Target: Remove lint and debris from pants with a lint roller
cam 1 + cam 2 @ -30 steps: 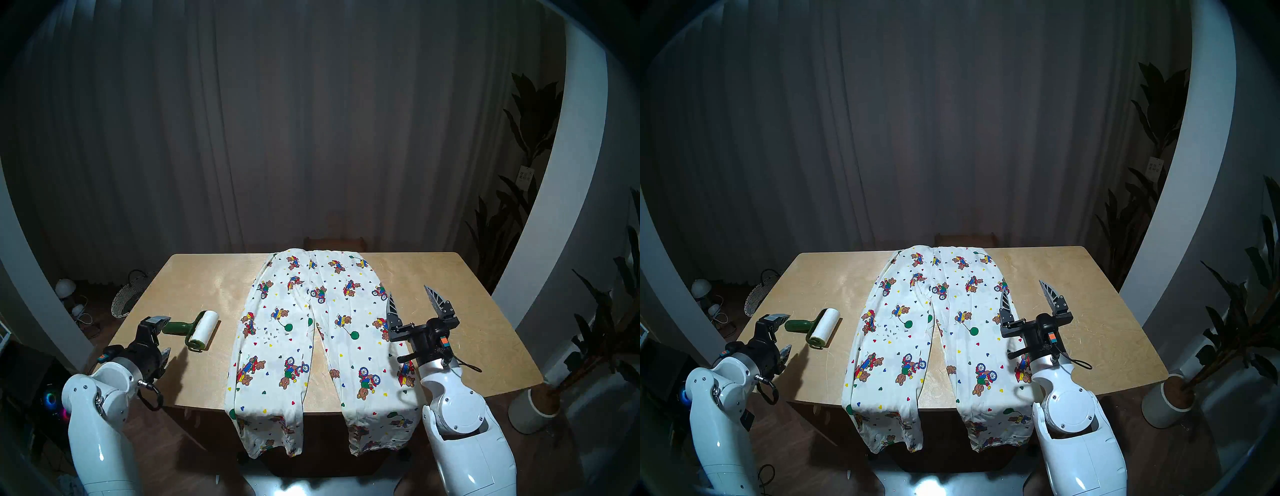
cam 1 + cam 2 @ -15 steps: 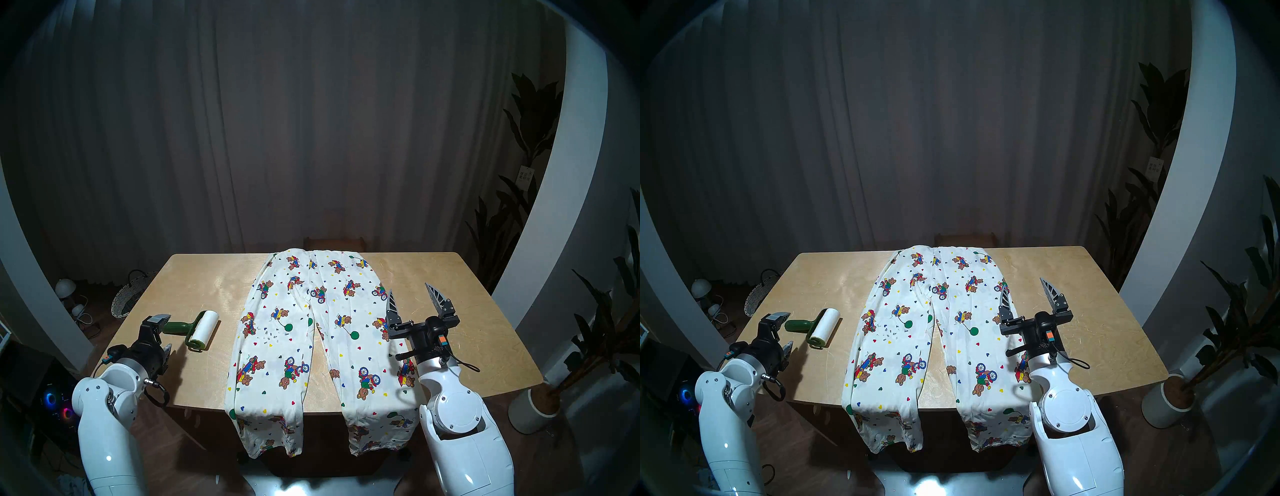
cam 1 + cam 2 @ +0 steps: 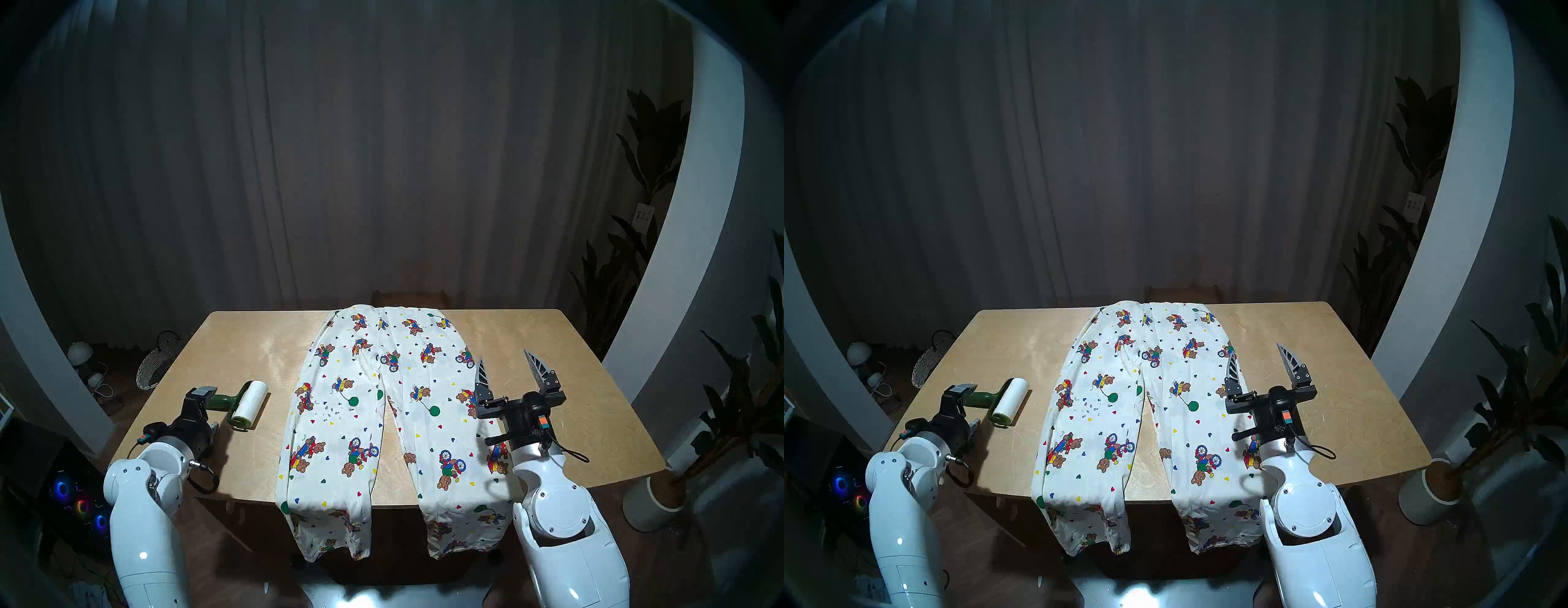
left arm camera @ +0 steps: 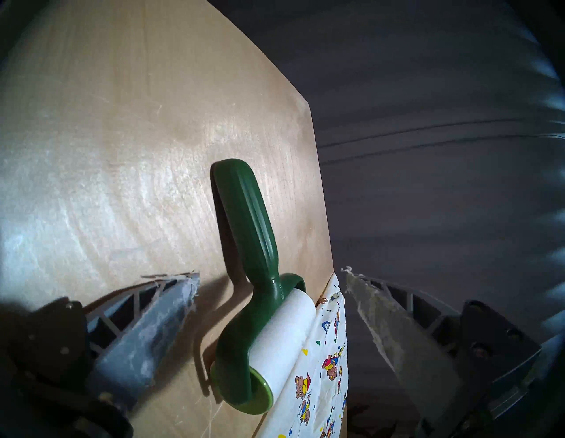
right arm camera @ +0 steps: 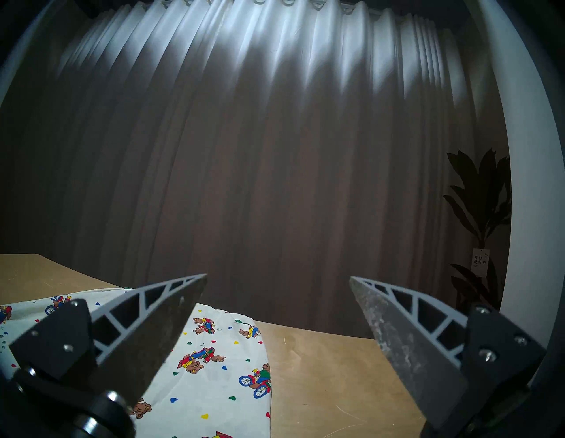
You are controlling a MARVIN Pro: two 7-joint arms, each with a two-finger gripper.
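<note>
The pants (image 3: 360, 424) (image 3: 1123, 424) (image 5: 214, 351) lie flat down the middle of the table, cuffs hanging over the near edge. Lint and debris (image 3: 333, 411) (image 3: 1091, 408) speckle the leg on my left. The lint roller (image 3: 244, 403) (image 3: 1006, 401) (image 4: 247, 214) lies on the wood left of the pants, green handle toward my left arm. My left gripper (image 3: 210, 409) (image 3: 973, 406) (image 4: 271, 272) is open, its fingers either side of the handle near the roll, not gripping. My right gripper (image 3: 504, 357) (image 3: 1256, 350) (image 5: 278, 276) hovers open and empty over the pants' right edge.
The wooden table (image 3: 551, 403) has bare wood on both sides of the pants. A woven basket (image 3: 155, 367) and a lamp sit on the floor to the left. A potted plant (image 3: 653, 505) stands off the table's right corner. A chair back (image 3: 409, 297) shows behind the far edge.
My left arm has moved forward and to the right, so its open fingers now straddle the roller's handle. The right gripper has only shifted slightly. Roller and pants have not moved.
</note>
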